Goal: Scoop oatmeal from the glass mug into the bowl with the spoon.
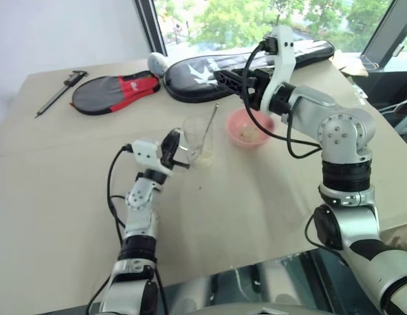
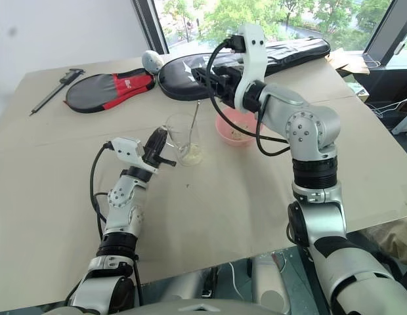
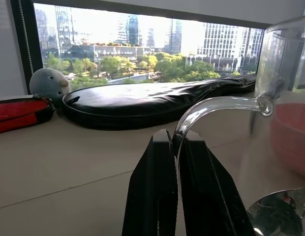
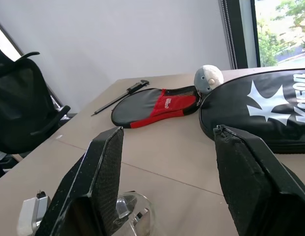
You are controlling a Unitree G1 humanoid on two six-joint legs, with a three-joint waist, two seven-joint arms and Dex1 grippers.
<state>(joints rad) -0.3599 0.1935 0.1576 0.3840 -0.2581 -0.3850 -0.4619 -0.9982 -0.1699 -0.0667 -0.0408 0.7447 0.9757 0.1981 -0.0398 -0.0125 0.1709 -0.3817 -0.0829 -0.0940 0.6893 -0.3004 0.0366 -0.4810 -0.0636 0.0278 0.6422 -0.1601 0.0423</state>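
Nearest, the left claw is pinched shut on the curved handle of the glass mug, steadying it upright on the tabletop. A thin layer of oatmeal lies in the mug's bottom. The spoon stands in the mug, its long handle leaning up and away toward the right claw, which hovers just above the handle's tip with its fingers partly open, gripping nothing. The right arm is plainly the one placed to take it. Just beside the mug sits the pink bowl, some oatmeal already inside. Farther back, the black racket cover carries a white "Kason" logo, and the red-and-black cover has small white lettering too small to read.
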